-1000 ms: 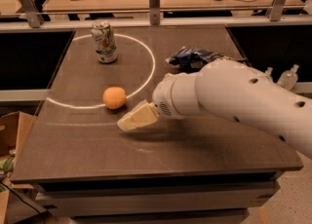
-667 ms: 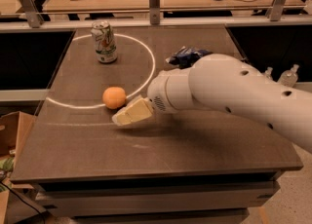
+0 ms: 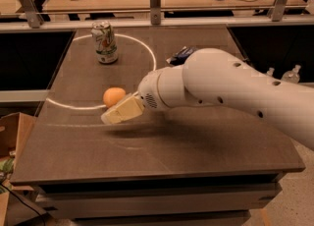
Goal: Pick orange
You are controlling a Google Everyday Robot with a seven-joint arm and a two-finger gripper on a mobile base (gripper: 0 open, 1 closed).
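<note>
The orange (image 3: 113, 96) is a small round fruit lying on the dark table (image 3: 162, 141), left of centre, on the white circle line. My gripper (image 3: 119, 112) comes in from the right on a thick white arm and sits just in front of and below the orange, its cream fingers pointing left, right next to the fruit. I cannot tell whether it touches the orange.
A green and white drink can (image 3: 105, 42) stands upright at the back left inside the white circle. A dark blue packet (image 3: 180, 54) lies at the back, partly hidden by my arm. A cardboard box (image 3: 11, 136) sits off the table's left edge. Railing posts stand behind.
My gripper and arm have moved left, toward the orange. The orange and the can have not moved.
</note>
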